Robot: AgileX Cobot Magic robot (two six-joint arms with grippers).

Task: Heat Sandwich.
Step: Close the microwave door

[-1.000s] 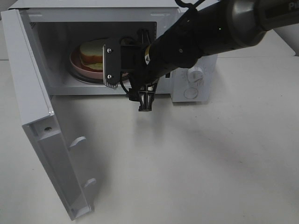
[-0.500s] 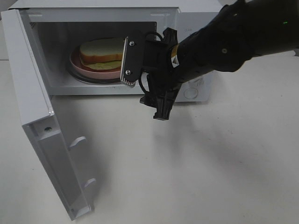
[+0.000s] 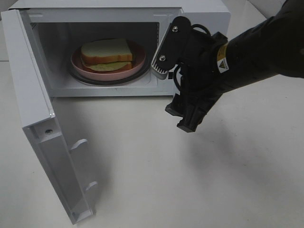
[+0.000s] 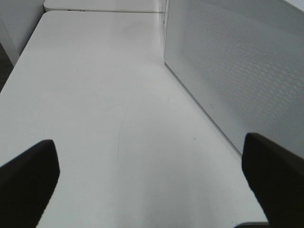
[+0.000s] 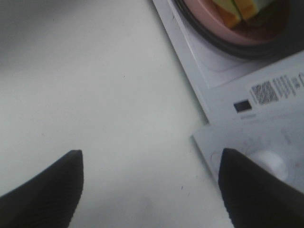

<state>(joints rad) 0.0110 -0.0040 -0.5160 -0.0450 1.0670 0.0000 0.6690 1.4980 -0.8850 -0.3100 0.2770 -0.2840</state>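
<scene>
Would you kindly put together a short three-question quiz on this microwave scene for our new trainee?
1. Fill in the blank: The right gripper hangs in front of the microwave with its jaws ____, holding nothing.
2. True or false: The microwave's door stands open.
3. Where is the sandwich?
A) in the right gripper
B) on the pink plate, inside the microwave
C) on top of the microwave

Key: 1 open; 2 true; 3 B.
</scene>
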